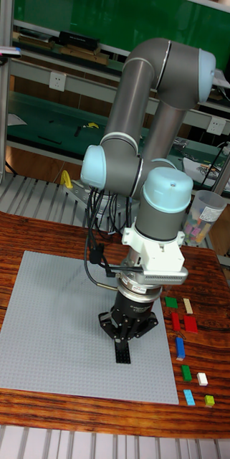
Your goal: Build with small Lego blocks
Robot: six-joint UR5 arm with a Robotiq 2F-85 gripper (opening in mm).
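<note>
My gripper (pixel 122 347) points straight down over the right half of the grey baseplate (pixel 50 323). Its black fingers close together over a small flat black Lego plate that lies on the baseplate. Loose small Lego blocks lie on the wooden table just right of the plate: a green one (pixel 171 303), a beige one (pixel 188 306), two red ones (pixel 175 320) (pixel 190 324), a blue one (pixel 180 348), another green one (pixel 186 371), a white one (pixel 202 379), a light-blue one (pixel 190 397) and a yellow-green one (pixel 210 401).
A clear plastic cup (pixel 202 215) with coloured pieces stands at the back right of the wooden table (pixel 29 229). Black cables (pixel 93 244) hang from the arm's wrist. Metal shelving and a workbench stand behind the table.
</note>
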